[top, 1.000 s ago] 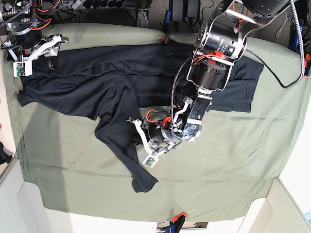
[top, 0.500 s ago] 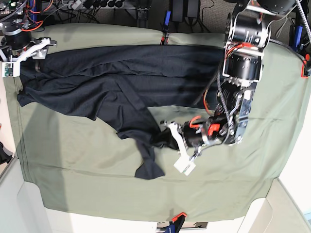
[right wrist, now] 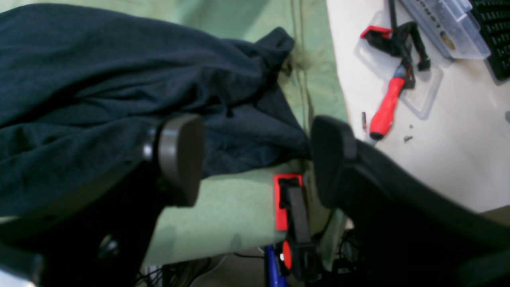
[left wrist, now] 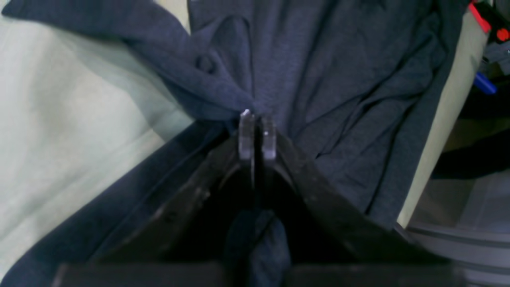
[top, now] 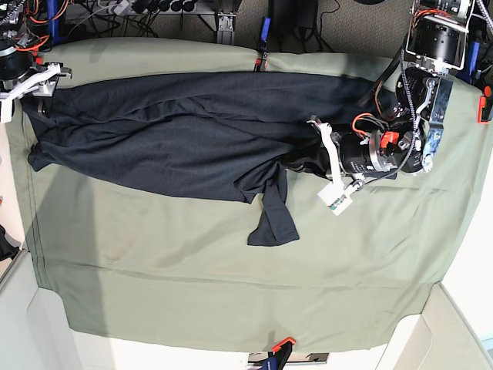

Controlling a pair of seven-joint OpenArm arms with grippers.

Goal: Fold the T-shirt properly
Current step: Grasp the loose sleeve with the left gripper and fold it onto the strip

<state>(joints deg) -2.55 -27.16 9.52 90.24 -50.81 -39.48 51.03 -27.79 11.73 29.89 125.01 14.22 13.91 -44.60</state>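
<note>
The T-shirt (top: 177, 131) is shown spread lengthwise across the olive-green table cloth (top: 231, 293), one sleeve (top: 271, 220) trailing toward the near edge. The left gripper (left wrist: 257, 133) is seen clamped on a bunched fold of the T-shirt, with fabric gathered ahead of its tips and bare cloth to one side. The right gripper (right wrist: 255, 159) is held with jaws wide apart and nothing between them, just beside the garment's far corner and close to the cloth's edge. The step in hand is judged to be a drag to straighten the body; next, release and flattening of the sleeve would be called for. Ample open cloth lies beyond the sleeve; a red-handled screwdriver (right wrist: 384, 109) lies off the cloth.
</note>
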